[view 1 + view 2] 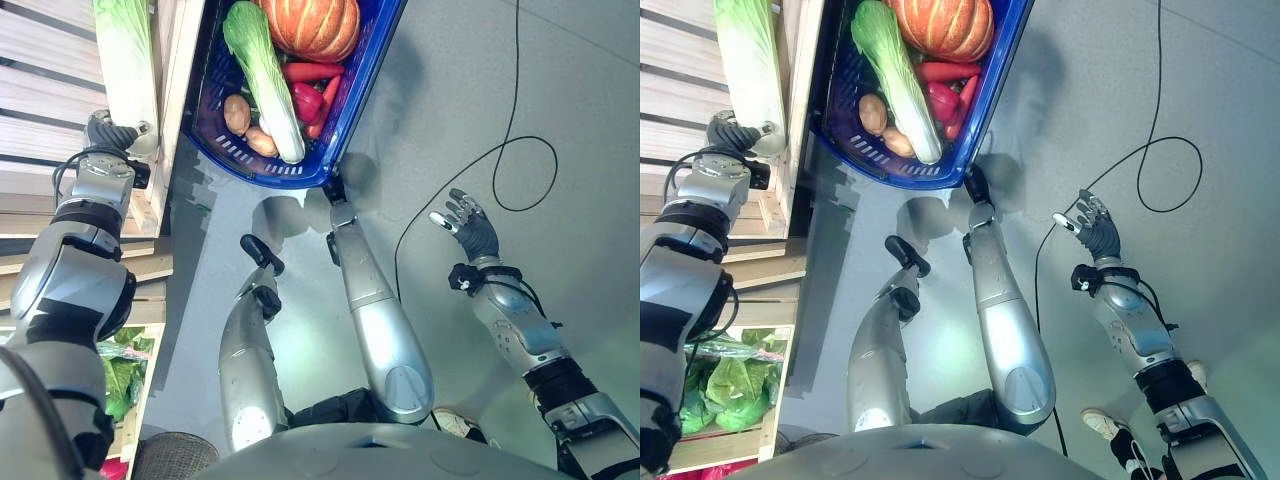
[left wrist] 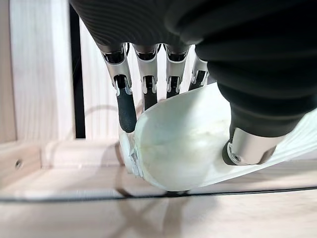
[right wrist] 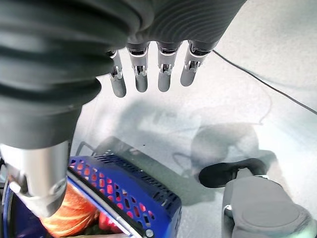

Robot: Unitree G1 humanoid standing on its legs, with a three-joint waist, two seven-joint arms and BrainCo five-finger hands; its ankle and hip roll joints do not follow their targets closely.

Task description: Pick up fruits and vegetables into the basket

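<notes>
While the left hand (image 2: pixel 163 74) clamps the cabbage (image 2: pixel 188 148) at 10 o'clock for transfer to the basket (image 1: pixel 355 110), the right hand (image 1: pixel 468 225) hangs open at 3 o'clock.

Basket (image 1: pixel 352 120): on the floor (image 1: pixel 560 90), just right of the wooden shelf (image 1: pixel 175 110).
In the basket: pumpkin (image 1: pixel 312 25) at the far end, cabbage (image 1: pixel 262 80) to the left, potatoes (image 1: pixel 237 113) beside it, peppers (image 1: pixel 310 100) to the right.
Shelf: a second cabbage (image 1: pixel 125 60), left hand (image 1: pixel 112 132) at its near end.
Right hand (image 1: pixel 468 226): over the floor, well right of the basket.
</notes>
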